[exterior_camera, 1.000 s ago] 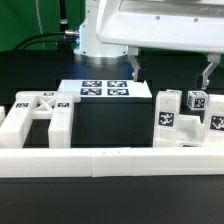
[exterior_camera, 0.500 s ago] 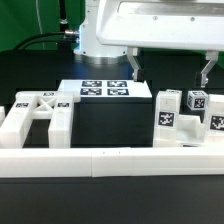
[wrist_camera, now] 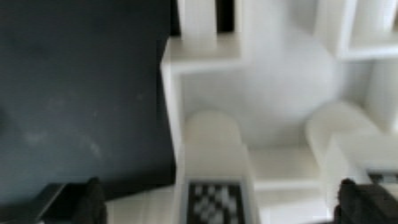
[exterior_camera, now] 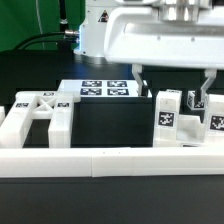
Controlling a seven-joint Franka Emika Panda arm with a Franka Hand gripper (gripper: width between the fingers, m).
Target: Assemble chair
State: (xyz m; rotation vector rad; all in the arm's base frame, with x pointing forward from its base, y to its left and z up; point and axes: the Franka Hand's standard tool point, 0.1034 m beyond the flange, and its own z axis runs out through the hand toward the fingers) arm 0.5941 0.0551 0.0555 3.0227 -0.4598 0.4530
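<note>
chair parts (exterior_camera: 40, 116): white plastic, hard, matt, smooth faces with no sharp reflections; seen close in wrist view, same matt look, softly rounded edges
tags (exterior_camera: 163, 117) on parts: black-and-white print, flat, matt
border wall (exterior_camera: 110, 160): white, smooth, looks like plastic, slightly duller than parts
marker board (exterior_camera: 105, 88): thin white sheet, printed squares, paper or card, cannot tell which
table (exterior_camera: 110, 128): black, matt; faint pale scuffs showing in wrist view
arm housing (exterior_camera: 160, 35): white glossy moulded shell
gripper fingers (exterior_camera: 137, 74): grey, tips dark, matt

Bright, even overhead light; wrist view soft, blurred (whites glaring)
</note>
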